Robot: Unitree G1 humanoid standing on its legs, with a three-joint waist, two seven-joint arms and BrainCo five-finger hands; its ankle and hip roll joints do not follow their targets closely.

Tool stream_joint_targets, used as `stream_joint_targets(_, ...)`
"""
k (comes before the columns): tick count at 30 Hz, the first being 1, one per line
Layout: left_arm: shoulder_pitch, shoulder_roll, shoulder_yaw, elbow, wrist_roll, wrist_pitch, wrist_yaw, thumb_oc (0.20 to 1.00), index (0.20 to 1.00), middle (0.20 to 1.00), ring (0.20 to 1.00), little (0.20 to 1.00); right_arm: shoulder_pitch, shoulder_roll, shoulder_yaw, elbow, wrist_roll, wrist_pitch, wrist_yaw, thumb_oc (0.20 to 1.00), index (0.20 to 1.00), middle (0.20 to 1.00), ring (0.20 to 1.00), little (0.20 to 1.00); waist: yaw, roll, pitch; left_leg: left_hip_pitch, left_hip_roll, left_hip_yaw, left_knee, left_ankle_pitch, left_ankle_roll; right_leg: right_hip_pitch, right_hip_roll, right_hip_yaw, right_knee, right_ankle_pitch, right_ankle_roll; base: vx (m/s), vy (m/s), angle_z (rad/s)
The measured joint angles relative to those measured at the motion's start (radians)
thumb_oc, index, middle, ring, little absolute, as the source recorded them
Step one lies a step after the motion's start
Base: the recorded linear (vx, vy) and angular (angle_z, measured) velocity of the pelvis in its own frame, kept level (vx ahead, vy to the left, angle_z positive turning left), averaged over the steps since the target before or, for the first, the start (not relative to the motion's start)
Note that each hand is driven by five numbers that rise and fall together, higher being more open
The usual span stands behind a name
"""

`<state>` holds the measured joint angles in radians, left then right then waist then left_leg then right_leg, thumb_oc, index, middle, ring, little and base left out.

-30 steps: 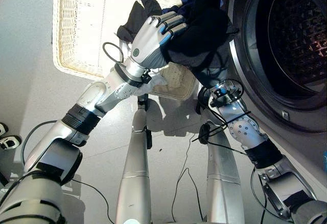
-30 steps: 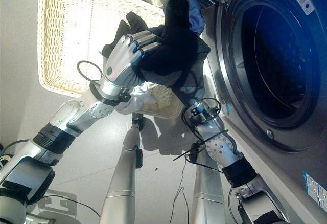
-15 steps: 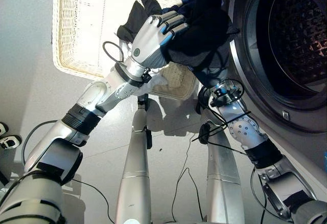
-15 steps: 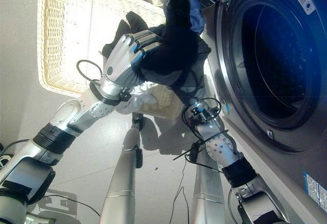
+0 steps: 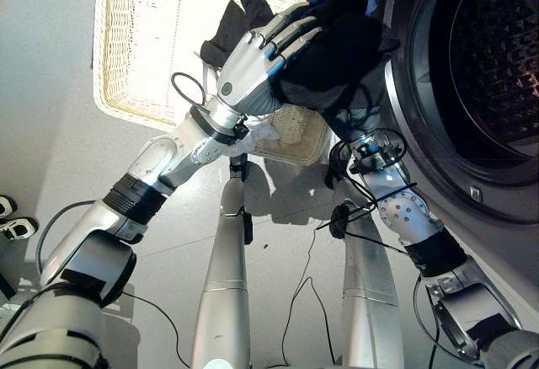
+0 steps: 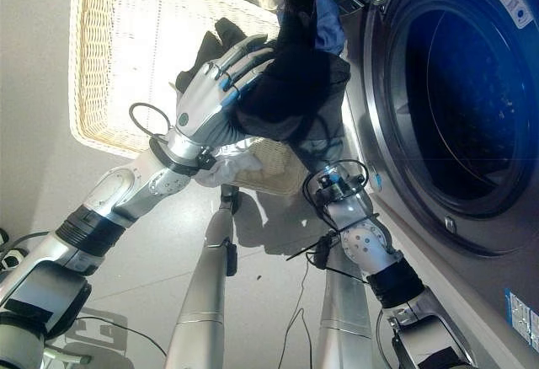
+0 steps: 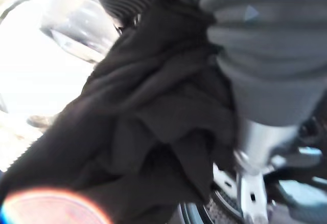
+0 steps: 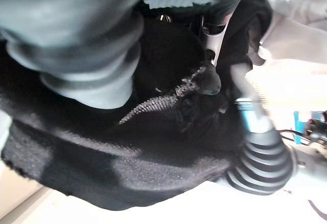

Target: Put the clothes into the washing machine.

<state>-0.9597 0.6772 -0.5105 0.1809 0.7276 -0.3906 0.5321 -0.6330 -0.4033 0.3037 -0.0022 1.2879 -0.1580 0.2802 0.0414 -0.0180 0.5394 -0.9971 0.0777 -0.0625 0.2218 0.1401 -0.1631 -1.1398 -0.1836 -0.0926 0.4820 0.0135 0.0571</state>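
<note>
Clothes (image 5: 337,57): a dark bundle, carried between my two hands, just beside the washing machine (image 5: 472,192) and above the near corner of the wicker basket (image 5: 143,40).

Governing relation: the drum opening (image 5: 497,74) lies to my right of the bundle, just beside it. The bundle hangs roughly upright, its top end with a bit of blue cloth (image 6: 327,28) rising above my hands and its lower folds drooping toward my right wrist. I judge that the coming move is a sideways carry to the right, then in through the rim.

Hand states:
- Left hand (image 5: 253,61): pressed against the bundle's left side, fingers lying nearly straight over the cloth, not curled round it.
- Right hand (image 8: 245,88): under and behind the bundle, nearer the opening. Its own wrist view shows dark-tipped fingers buried in black fabric; I cannot tell whether they are curled.

Containers:
- Drum: dark inside; no garment can be made out in it.
- Wicker basket: a dark garment (image 5: 232,24) lies in it behind my left hand, and a white cloth in its near end by my left wrist; the rest of its floor shows bare weave.
</note>
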Motion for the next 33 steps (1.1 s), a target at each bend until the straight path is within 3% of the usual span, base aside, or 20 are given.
stream_joint_targets(13,0.012,-0.004,-0.006,-0.007,-0.134,-0.011,-0.104,1.000,1.000,1.000,1.000,1.000,0.002,0.001,-0.020,0.000,-0.099,-0.038,-0.037,0.200,0.200,0.200,0.200,0.200,0.000,0.000,0.000,-0.005,0.000,0.000,0.000,-0.001,0.000,-0.003,0.000,-0.001,-0.003,0.000,0.000,0.00,0.000,0.00)
stream_joint_targets(23,0.017,-0.009,0.018,-0.024,-0.265,-0.017,-0.257,1.000,1.000,1.000,1.000,1.000,0.003,0.001,-0.034,0.000,-0.085,-0.045,-0.048,0.200,0.200,0.200,0.200,0.200,-0.001,0.000,0.000,-0.005,0.000,0.000,0.000,-0.001,0.001,-0.003,0.001,-0.001,-0.003,0.003,-0.003,0.00,0.000,0.00)
stream_joint_targets(29,0.037,-0.011,0.020,-0.025,-0.292,-0.017,-0.208,1.000,1.000,1.000,1.000,1.000,0.003,0.007,-0.035,0.000,-0.039,-0.045,-0.042,0.200,0.200,0.200,0.200,0.200,-0.001,0.000,0.000,-0.005,0.001,-0.001,0.000,-0.001,0.000,-0.003,0.001,-0.001,-0.003,0.003,-0.003,0.00,0.000,0.00)
stream_joint_targets(33,0.127,-0.061,0.083,-0.019,-0.371,-0.049,-0.091,1.000,1.000,1.000,1.000,1.000,0.002,0.044,-0.054,-0.016,-0.007,-0.045,-0.026,0.200,0.200,0.200,0.200,0.200,0.001,0.000,0.000,-0.005,0.001,-0.002,0.001,-0.001,0.000,-0.003,0.001,-0.002,0.000,0.003,-0.003,0.00,-0.017,0.00)
